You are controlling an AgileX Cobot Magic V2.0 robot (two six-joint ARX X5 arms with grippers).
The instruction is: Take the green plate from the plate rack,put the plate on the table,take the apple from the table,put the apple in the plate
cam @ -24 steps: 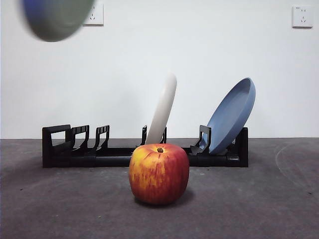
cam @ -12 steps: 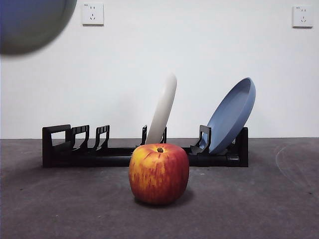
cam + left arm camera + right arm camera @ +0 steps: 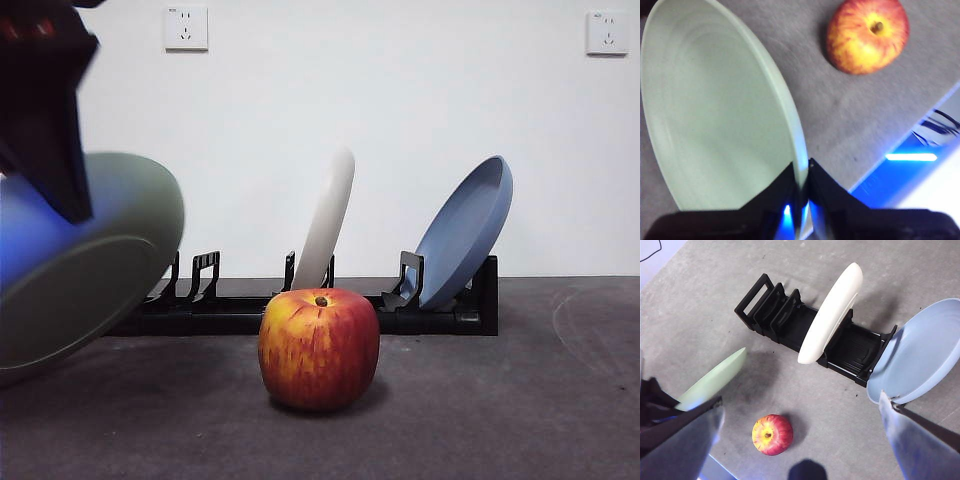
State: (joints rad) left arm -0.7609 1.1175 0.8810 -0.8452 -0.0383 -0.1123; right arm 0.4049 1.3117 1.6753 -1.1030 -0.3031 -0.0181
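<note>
left gripper (image 3: 801, 192) is pinching the green plate (image 3: 715, 115) by its rim, still tilted, so it could slip or clip the apple (image 3: 867, 35) landing; right gripper's (image 3: 800, 440) wide open.

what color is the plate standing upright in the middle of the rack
Cream-white plate, clearest in the right wrist view.

No text, label, brand, number or sign can be read in any view. Nothing is printed on the green plate (image 3: 715, 120), the apple (image 3: 319, 349) or the plate rack (image 3: 805, 330). Two wall sockets (image 3: 186, 27) are seen in the front view, but no marking on them can be made out.
</note>
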